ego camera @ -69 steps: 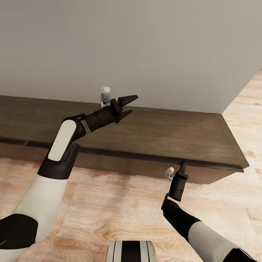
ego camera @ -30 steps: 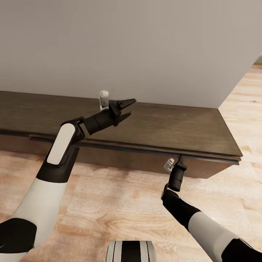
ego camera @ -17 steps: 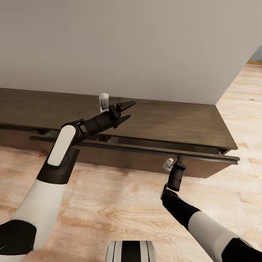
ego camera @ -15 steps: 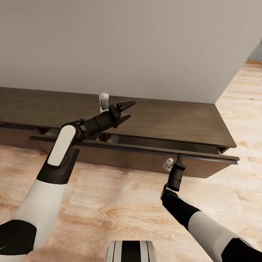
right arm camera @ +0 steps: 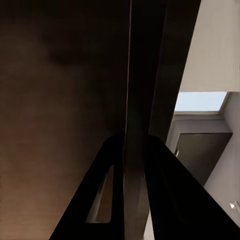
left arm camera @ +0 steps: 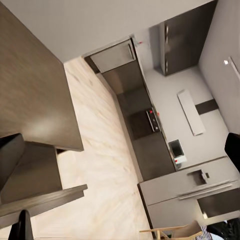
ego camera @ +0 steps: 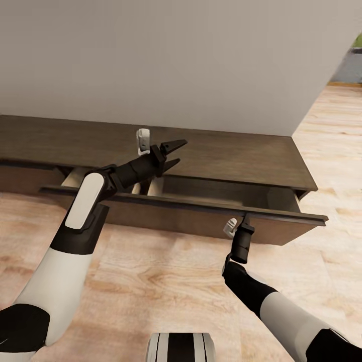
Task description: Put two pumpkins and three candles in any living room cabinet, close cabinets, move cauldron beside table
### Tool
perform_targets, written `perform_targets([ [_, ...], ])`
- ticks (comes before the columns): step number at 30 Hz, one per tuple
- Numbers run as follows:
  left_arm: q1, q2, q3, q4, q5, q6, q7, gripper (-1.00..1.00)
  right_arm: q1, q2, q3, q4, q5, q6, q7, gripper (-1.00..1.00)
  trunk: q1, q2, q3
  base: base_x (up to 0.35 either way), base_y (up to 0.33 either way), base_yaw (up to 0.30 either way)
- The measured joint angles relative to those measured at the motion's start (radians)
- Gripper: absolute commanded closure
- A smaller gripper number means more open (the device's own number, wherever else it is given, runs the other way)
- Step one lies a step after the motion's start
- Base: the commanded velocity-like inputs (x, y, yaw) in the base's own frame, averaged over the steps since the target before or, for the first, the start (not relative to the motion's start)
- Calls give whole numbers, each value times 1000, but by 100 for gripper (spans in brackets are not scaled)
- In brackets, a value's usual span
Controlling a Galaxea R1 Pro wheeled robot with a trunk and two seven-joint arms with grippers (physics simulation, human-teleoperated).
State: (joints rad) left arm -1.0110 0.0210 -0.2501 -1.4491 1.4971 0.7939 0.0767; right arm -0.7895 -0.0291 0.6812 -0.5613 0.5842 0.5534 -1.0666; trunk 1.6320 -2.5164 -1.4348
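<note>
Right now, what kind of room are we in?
Probably a home living area open to a kitchen: a long, low dark wood cabinet against a plain wall, pale wood plank flooring, and kitchen units with a hob beyond. The right claw grips the cabinet's open drawer front.

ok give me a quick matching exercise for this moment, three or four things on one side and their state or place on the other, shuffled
Things:
1. left hand
2. right hand
3. drawer
4. floor

States or places:
A. pale wood planks
B. pulled partly out of the cabinet
C. open, above the cabinet top
D. shut on the drawer front's top edge

Pairs: 1-C, 2-D, 3-B, 4-A
</note>
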Motion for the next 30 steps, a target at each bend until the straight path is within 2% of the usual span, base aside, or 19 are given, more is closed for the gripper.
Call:
perform_targets([
  [12,0,2,0,1,0,-1,0,-100,0,2,-2,0,0,0,-1,100,0,0,0,-19,0,0],
  [26,0,2,0,1,0,0,0,-100,0,4,23,-1,11,0,6,100,0,0,0,-289,0,0],
  [30,0,2,0,1,0,-1,0,-100,0,4,29,-1,11,0,5,100,0,0,0,-105,0,0],
])
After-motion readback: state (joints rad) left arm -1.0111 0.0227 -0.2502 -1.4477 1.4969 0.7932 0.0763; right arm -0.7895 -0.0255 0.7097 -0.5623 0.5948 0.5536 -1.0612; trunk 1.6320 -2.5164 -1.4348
